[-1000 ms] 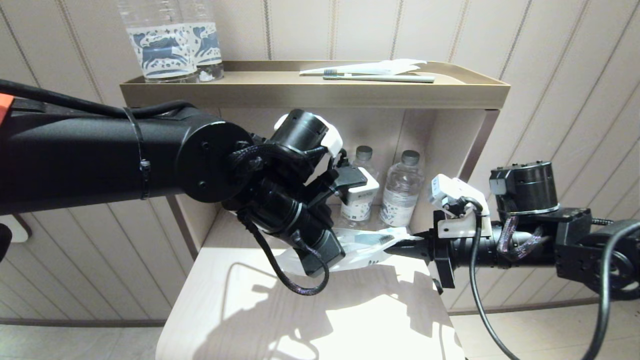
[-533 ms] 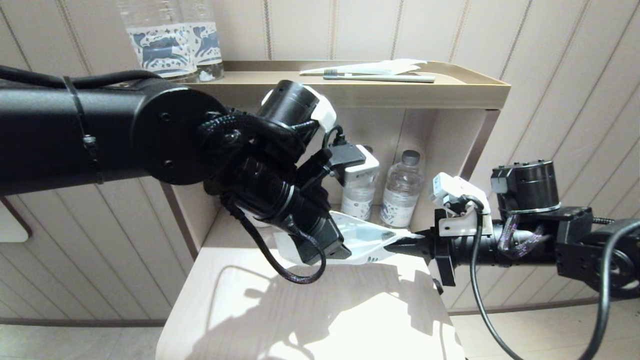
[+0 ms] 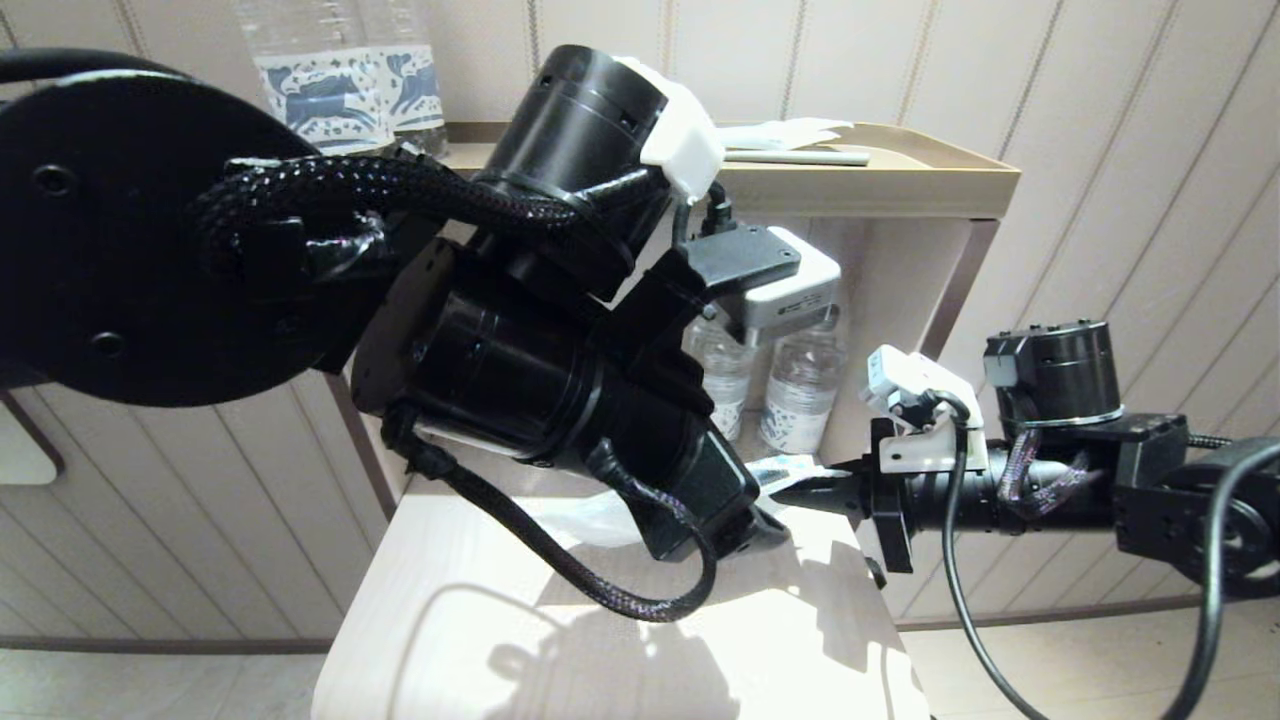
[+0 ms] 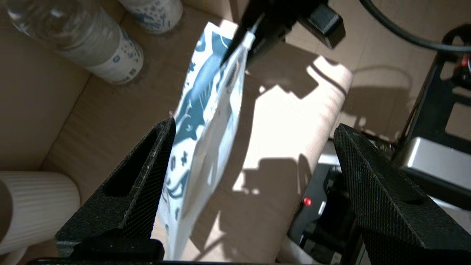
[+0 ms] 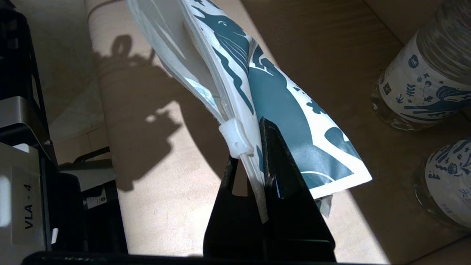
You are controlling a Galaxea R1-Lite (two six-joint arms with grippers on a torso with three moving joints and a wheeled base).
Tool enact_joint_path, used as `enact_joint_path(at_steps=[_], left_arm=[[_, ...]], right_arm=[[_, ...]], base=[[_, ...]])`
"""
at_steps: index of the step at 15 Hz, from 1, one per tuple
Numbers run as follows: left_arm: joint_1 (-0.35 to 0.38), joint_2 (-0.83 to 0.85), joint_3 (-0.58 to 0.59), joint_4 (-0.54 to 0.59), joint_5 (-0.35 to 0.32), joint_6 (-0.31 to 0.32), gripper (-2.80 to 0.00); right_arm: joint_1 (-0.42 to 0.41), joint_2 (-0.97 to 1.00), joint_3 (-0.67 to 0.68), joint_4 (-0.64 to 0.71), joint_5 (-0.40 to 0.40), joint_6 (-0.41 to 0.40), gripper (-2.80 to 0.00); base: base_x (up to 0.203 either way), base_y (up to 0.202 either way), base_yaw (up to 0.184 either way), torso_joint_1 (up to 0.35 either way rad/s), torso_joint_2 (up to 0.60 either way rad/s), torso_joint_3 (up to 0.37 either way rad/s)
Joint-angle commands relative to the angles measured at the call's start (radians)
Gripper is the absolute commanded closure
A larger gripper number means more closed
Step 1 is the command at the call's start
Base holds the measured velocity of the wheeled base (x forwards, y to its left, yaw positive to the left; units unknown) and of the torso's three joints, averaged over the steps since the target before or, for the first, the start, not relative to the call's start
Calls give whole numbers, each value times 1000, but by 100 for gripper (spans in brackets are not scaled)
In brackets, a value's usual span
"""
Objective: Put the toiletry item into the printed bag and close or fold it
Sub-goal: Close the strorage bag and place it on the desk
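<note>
Fingers on the left gripper [image 4: 250,165] stand wide apart now, with the printed bag [image 4: 206,121] hanging loose between them; it lies just against the inner face of one finger [image 4: 143,176], well clear of the other, and neither pinches it. A second ago that gripper sat low over the bag on the lower shelf, seemingly holding it; since then the left arm has let go, lifted and swung toward the head camera, so that it now hides most of the bag and of the upper shelf in the head view. To the right, the right gripper [image 5: 263,191] is clamped tight on the bag's zip edge, its fingers [image 5: 283,173] meeting just behind the small white slider [image 5: 235,138], and it alone carries the bag above the pale wooden shelf [image 3: 820,640], beside the water bottles [image 5: 423,84]. The bag's mouth gapes a little beyond the slider. I cannot make out a toothbrush inside it; a slim white toothbrush handle [image 3: 800,157] shows on the upper tray [image 3: 900,185], up and behind the grippers, though I cannot tell whether it is the all-white one. My guess is the left arm is freed to move over to the bag's zip end by the right gripper while the right holds the bag, so closing remains undone.
</note>
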Motion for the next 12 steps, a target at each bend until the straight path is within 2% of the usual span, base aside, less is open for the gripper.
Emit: enact_joint_path(at_steps=[1, 2, 3, 7, 9, 12], left_arm=[[-17, -11, 28, -56, 0, -17, -280], [-25, -11, 52, -107, 2, -38, -14], [-31, -11, 81, -151, 5, -62, 0], [-37, -15, 171, -294, 13, -117, 0], [-51, -2, 182, -352, 44, -165, 0], [-55, 2, 266, -481, 53, -178, 0]], right_arm=[[0, 0, -1, -3, 5, -3, 0], [0, -1, -2, -2, 5, -3, 0], [0, -4, -1, -1, 5, -3, 0], [0, -4, -2, 0, 5, -3, 0], [0, -7, -2, 0, 5, 2, 0], [10, -15, -7, 3, 5, 28, 0]], base=[[0, 0, 0, 0, 0, 0], [0, 0, 0, 0, 0, 0], [0, 0, 0, 0, 0, 0], [0, 0, 0, 0, 0, 0], [0, 0, 0, 0, 0, 0], [0, 0, 0, 0, 0, 0]])
